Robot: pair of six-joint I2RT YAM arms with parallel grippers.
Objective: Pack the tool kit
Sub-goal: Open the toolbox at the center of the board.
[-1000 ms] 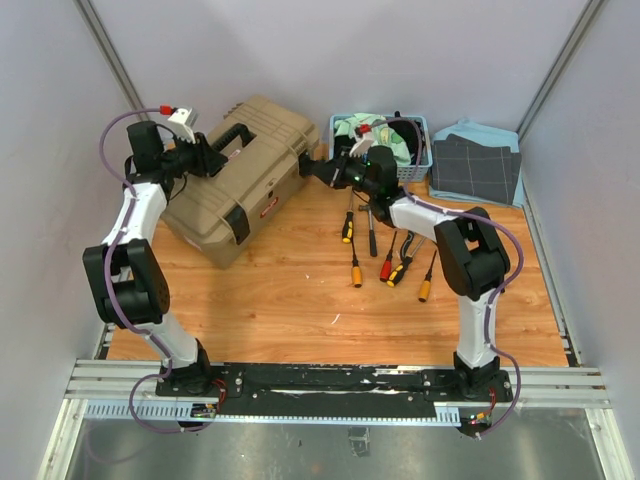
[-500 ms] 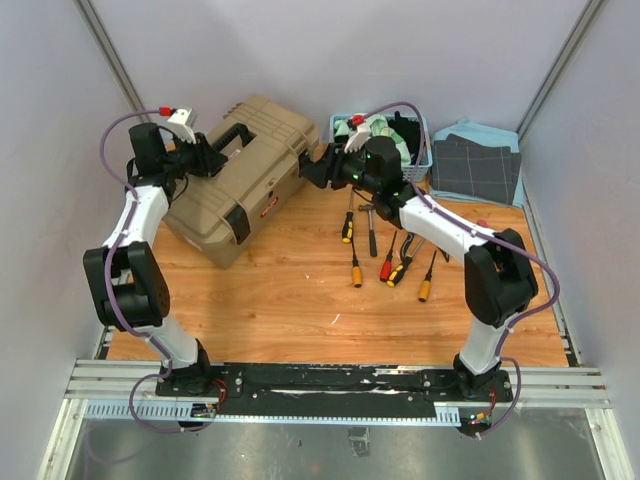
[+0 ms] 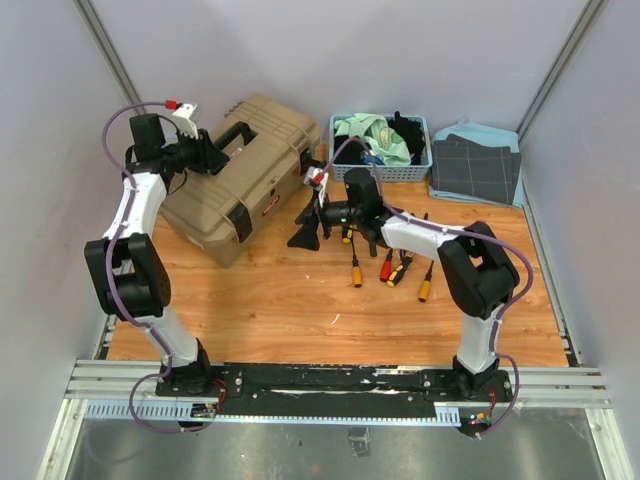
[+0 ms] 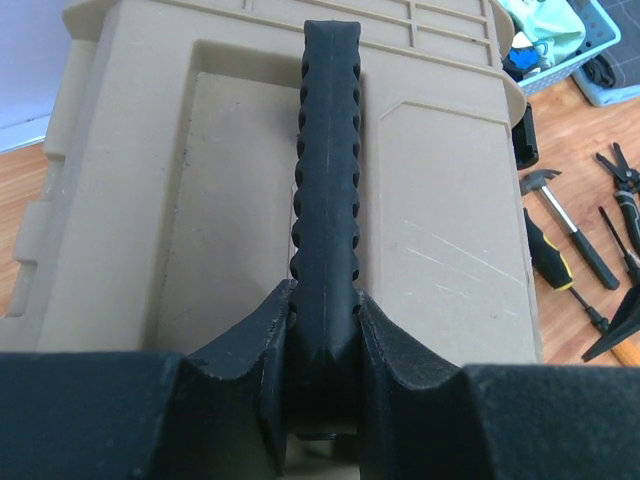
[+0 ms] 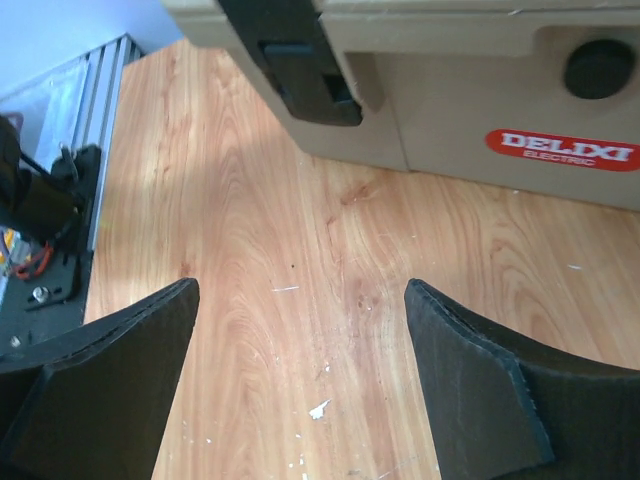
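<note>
1. Toolbox (image 3: 245,175) sits at the worktop's far-left corner with the lid down.
2. Left pincer (image 4: 325,335) is pinching the near end of the box's black handle (image 4: 327,150).
3. Right pincer (image 5: 300,295) is spread wide and empty, low over bare worktop just in front of the box's front wall, near a latch (image 5: 295,60).
4. Screwdrivers (image 3: 356,270), hammer (image 4: 570,215) and pliers (image 4: 625,190) lie loose toward the far middle of the worktop, right of the box.
5. My read: the box is rigid, bulky and probably heavy. The ribbed handle is the hold. Expect the lid to need its latches freed first.
6. The tools look stiff and light. Grab the rubbery grips, not the slick steel shanks, and take the hammer near its head.
</note>
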